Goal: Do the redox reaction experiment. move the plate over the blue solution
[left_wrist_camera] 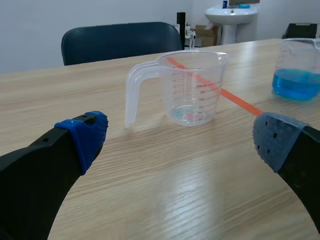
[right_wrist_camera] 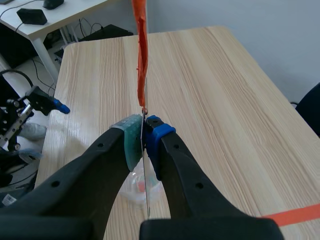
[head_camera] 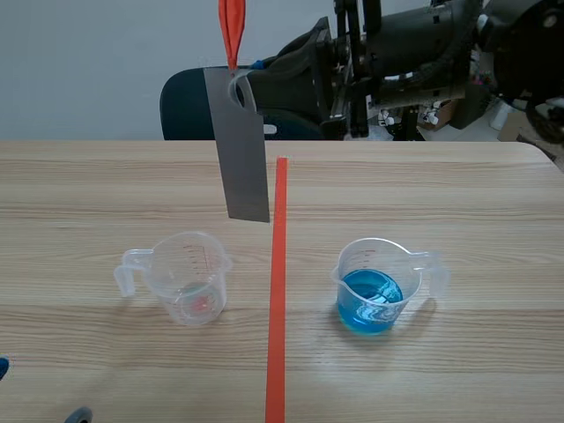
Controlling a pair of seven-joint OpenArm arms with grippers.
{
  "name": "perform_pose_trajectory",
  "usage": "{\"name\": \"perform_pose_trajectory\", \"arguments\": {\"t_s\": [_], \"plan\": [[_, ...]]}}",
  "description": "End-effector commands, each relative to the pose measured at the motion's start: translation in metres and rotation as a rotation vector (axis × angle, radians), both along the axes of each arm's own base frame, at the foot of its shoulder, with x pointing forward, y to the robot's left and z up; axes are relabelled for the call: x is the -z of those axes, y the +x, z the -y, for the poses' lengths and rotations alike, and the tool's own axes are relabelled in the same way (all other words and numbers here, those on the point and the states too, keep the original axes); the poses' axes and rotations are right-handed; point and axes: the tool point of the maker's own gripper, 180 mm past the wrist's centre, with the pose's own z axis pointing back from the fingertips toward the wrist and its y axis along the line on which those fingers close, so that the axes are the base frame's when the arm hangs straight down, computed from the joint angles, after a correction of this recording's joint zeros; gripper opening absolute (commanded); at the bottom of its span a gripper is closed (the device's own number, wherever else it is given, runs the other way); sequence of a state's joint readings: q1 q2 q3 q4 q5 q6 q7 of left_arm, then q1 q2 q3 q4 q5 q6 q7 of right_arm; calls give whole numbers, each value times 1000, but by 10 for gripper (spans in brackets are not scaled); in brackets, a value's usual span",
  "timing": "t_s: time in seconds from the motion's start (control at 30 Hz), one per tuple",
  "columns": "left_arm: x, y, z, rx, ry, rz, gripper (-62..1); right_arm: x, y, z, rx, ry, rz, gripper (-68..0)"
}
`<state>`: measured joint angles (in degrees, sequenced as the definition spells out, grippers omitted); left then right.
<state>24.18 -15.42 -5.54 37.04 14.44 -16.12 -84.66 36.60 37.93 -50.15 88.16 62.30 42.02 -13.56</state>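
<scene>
A grey metal plate [head_camera: 242, 150] with an orange-red ribbon [head_camera: 232, 31] at its top hangs upright above the table. It is just left of the tape line, over the near-empty clear beaker [head_camera: 189, 278]. My right gripper [head_camera: 242, 88], on the raised arm, is shut on the plate's upper end. In the right wrist view the plate [right_wrist_camera: 145, 195] shows edge-on between the right gripper's [right_wrist_camera: 144, 135] pads, ribbon [right_wrist_camera: 141, 55] ahead. The beaker of blue solution [head_camera: 374, 286] stands right of the tape. My left gripper [left_wrist_camera: 182, 137] is open and low, with the clear beaker [left_wrist_camera: 190, 87] ahead and the blue one [left_wrist_camera: 299, 70] farther off.
An orange-red tape line [head_camera: 278, 291] runs down the middle of the wooden table [head_camera: 458, 185]. A dark chair [head_camera: 189, 106] stands behind the far edge. Both beakers have handles pointing outward.
</scene>
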Motion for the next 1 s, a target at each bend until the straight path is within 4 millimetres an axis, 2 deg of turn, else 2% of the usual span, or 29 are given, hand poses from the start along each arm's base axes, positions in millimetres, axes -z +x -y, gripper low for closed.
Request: {"name": "perform_pose_trajectory", "arguments": {"t_s": [0.0,0.23,0.4,0.53,0.6,0.7,0.77,0.83,0.97], "plan": [[-13,-6,-10,30,28,27,-44,-26,-9,2,-33,45,54,-669],[-49,-11,-40,128,107,58,-263,-44,-34,33,-41,53,118,-669],[-76,-2,-54,255,150,63,-395,-48,-36,58,-3,46,126,-669],[-100,9,-62,368,176,63,-530,-46,-36,77,30,30,140,-669],[-112,18,-65,415,200,73,-556,-44,-38,86,40,21,150,-669],[-129,32,-69,458,234,93,-557,-42,-42,97,45,16,167,-669],[-141,41,-72,474,228,98,-558,-42,-47,103,35,16,192,-669],[-152,49,-73,496,206,95,-584,-40,-53,109,23,14,208,-669],[-169,64,-66,573,179,59,-592,-38,-65,121,2,27,217,-669]]}}
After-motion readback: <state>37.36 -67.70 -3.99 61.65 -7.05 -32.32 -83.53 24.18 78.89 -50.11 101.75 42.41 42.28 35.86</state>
